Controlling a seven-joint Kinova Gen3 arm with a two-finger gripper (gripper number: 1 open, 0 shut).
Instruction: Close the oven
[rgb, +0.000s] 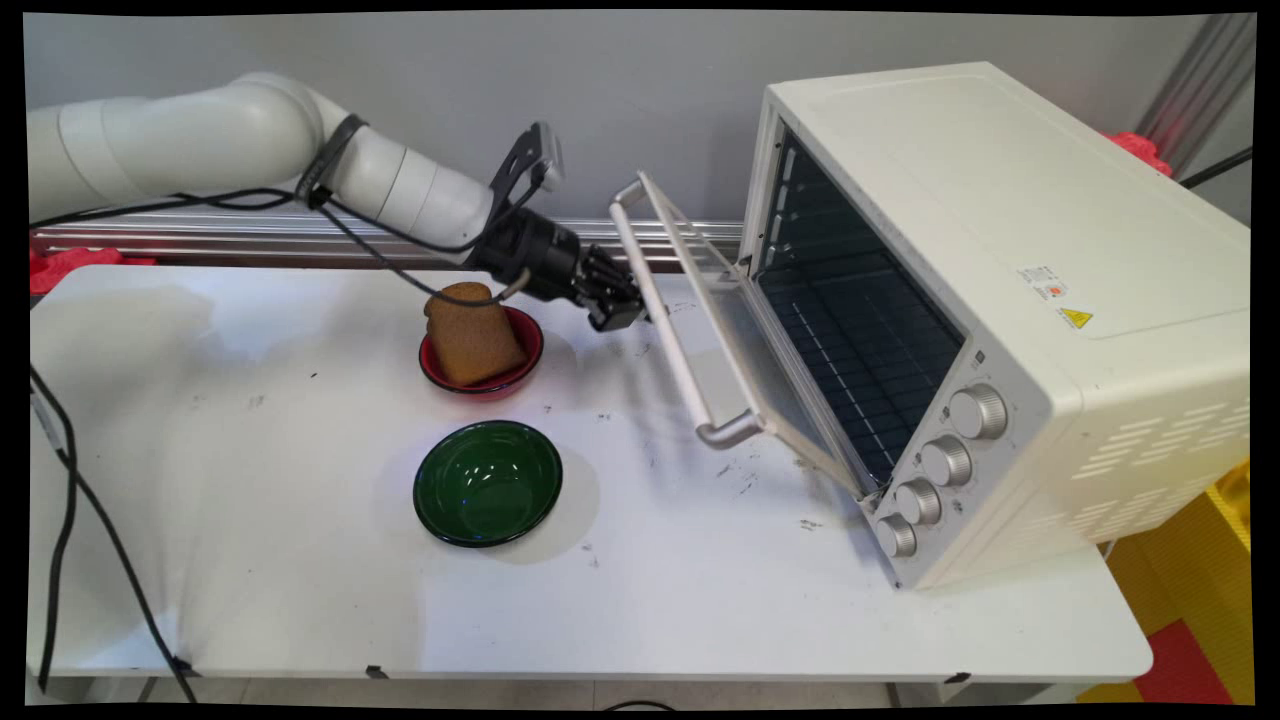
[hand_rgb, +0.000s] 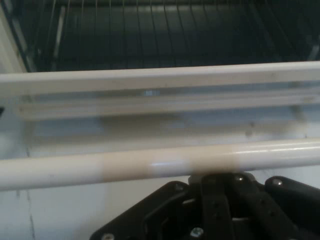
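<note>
Main view: pincer (rgb: 625, 312) sits against the handle (rgb: 665, 330) of the half-lowered oven door (rgb: 745, 350); it is pressed together. Sound practice: keep contact square on the bar, clear of the red bowl (rgb: 520, 372) with bread (rgb: 470, 335).

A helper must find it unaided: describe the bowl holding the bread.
Start at the white oven with its door hanging open. Left of the door's handle, by the gripper, sits a red bowl holding brown bread; the nearer green bowl is empty.

A green bowl (rgb: 487, 483) sits on the white table (rgb: 300, 600).
</note>
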